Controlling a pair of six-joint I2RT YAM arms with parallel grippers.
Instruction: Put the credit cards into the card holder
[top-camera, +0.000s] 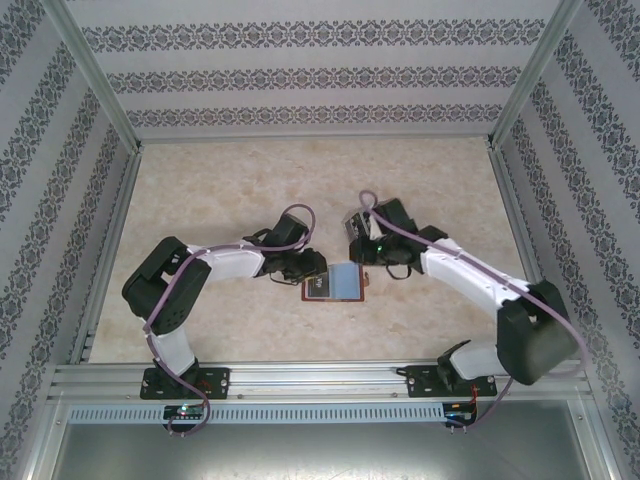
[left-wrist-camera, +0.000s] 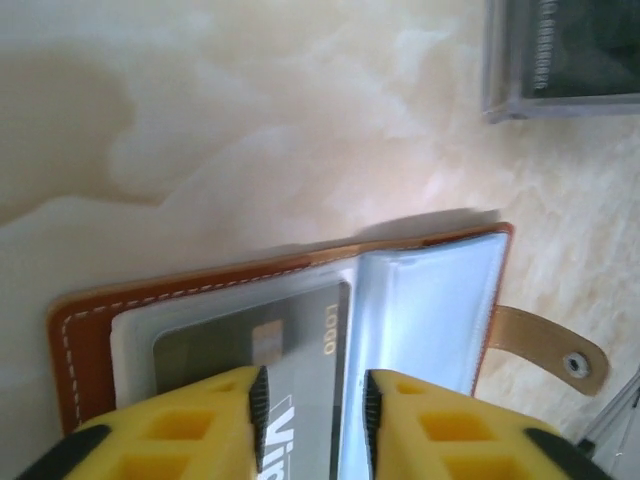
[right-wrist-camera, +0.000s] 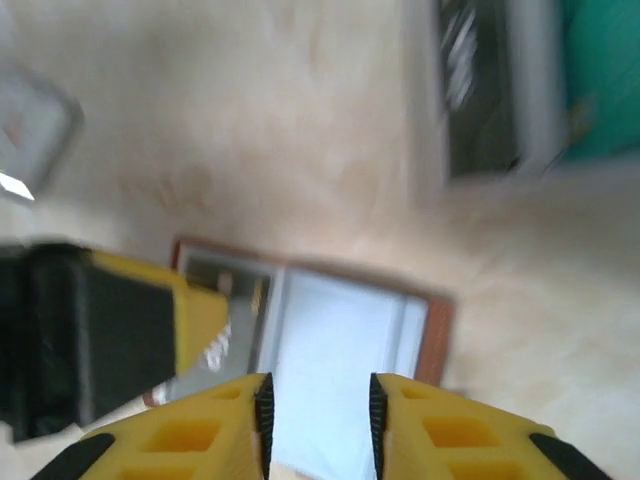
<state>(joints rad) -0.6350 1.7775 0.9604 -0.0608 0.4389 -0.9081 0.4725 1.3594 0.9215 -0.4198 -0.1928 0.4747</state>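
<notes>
The card holder lies open on the table between both arms, brown leather with clear sleeves and a snap tab. A dark grey credit card sits inside its left sleeve. My left gripper hovers open just over that card's right edge, with nothing pinched between its pads. My right gripper is open above the holder's empty right sleeve. A teal credit card and another dark card lie in a clear tray.
The clear plastic tray stands just beyond the holder. The left gripper's yellow finger shows close beside my right gripper. Patterned walls and metal rails enclose the marble-look table.
</notes>
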